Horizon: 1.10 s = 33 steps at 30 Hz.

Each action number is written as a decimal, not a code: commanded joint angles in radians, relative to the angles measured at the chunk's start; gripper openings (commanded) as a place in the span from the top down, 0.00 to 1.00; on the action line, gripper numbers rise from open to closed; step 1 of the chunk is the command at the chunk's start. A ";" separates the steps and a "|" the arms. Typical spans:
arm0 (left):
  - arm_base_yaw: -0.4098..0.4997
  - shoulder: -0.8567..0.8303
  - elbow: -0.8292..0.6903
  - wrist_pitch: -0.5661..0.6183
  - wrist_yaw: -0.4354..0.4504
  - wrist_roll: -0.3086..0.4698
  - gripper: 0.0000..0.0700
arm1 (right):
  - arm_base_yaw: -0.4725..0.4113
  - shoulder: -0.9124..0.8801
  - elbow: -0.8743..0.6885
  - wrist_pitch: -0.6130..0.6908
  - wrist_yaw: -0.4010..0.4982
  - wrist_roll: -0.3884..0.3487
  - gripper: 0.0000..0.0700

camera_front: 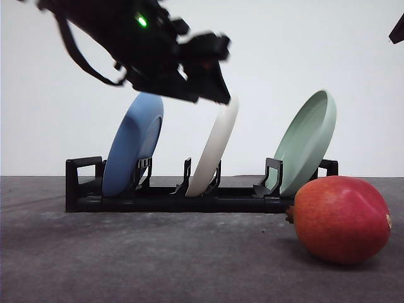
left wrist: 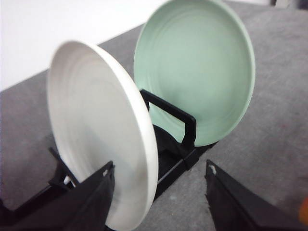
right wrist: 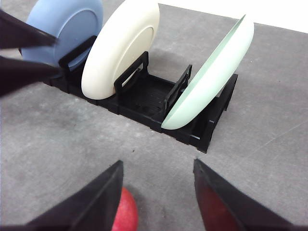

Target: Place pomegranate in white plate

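The pomegranate (camera_front: 341, 218), red with an orange blush, lies on the dark table at the front right, in front of the rack. In the right wrist view a red edge of the pomegranate (right wrist: 124, 211) peeks out beside one finger of my right gripper (right wrist: 158, 163), which hangs open above the table. The white plate (camera_front: 214, 148) stands on edge in the rack's middle slot. My left gripper (camera_front: 211, 79) hovers at its top rim. In the left wrist view the left gripper (left wrist: 159, 166) is open, with the white plate (left wrist: 101, 139) rim close to one finger.
A black dish rack (camera_front: 189, 196) holds a blue plate (camera_front: 132, 145) on the left and a pale green plate (camera_front: 306, 142) on the right. A corner of the right arm (camera_front: 398, 28) shows at the top right. Open table lies in front of the rack.
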 commanded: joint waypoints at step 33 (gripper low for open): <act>-0.003 0.279 0.207 0.022 -0.093 -0.123 0.98 | 0.005 0.002 0.014 0.009 0.000 -0.003 0.58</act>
